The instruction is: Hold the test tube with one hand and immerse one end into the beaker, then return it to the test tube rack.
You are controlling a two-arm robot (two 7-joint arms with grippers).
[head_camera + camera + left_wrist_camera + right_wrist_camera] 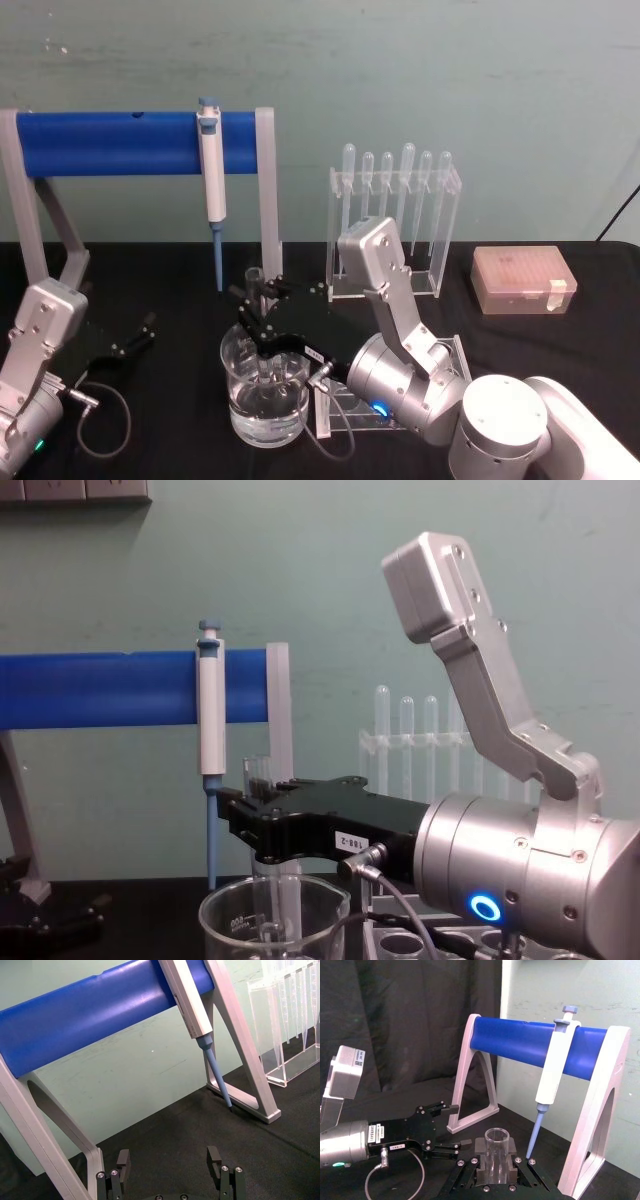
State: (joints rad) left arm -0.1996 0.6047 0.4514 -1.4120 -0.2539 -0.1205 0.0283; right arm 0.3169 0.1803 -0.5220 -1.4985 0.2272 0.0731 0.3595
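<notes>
Right tool point(258, 305) grips the test tube point(497, 1150) upright, lower end inside the beaker point(235, 400). Left tool point(146, 332) sits wide open.

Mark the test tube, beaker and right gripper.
test tube point(497, 1136), right wrist view, open rim.
beaker point(238, 405), head view, left glass wall.
right gripper point(260, 293), head view, midway between fingertips.

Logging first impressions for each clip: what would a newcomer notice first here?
The right pincer, front centre, grips the test tube upright with its lower end down inside the beaker. Behind, a white-and-blue pipettor hangs from a blue bar. The left pincer sits open at the far left.
</notes>
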